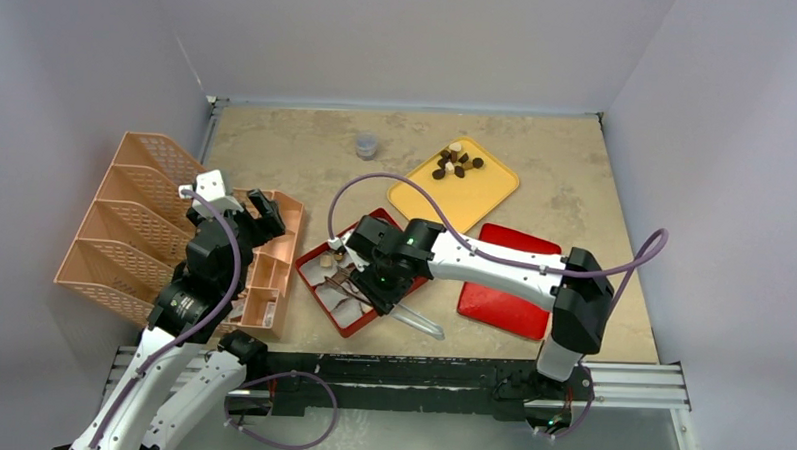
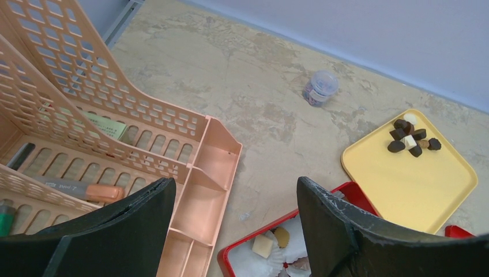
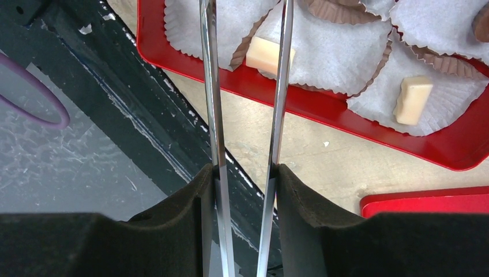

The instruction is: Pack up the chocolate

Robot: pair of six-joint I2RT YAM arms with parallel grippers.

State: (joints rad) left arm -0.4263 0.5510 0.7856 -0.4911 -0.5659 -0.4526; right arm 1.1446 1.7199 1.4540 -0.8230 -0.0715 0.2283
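The chocolate (image 1: 457, 162) lies in a small heap of dark, brown and cream chunks on the yellow tray (image 1: 476, 193); the left wrist view shows the same heap (image 2: 412, 138). A red box (image 1: 343, 313) holds white paper cups, and cream chunks (image 3: 270, 55) (image 3: 413, 100) sit in two of them. My right gripper (image 3: 245, 173) is shut on metal tongs (image 3: 213, 115), whose two arms stand apart and reach over the box's near cups. A cream chunk in the box shows between the arms. My left gripper (image 2: 236, 213) hangs open and empty above the peach organizer, left of the red box.
A peach desk organizer (image 1: 134, 226) with pens fills the left side. The red lid (image 1: 502, 289) lies right of the box. A small lidded jar (image 1: 366, 145) stands at the back. The black rail (image 3: 144, 115) runs along the table's near edge.
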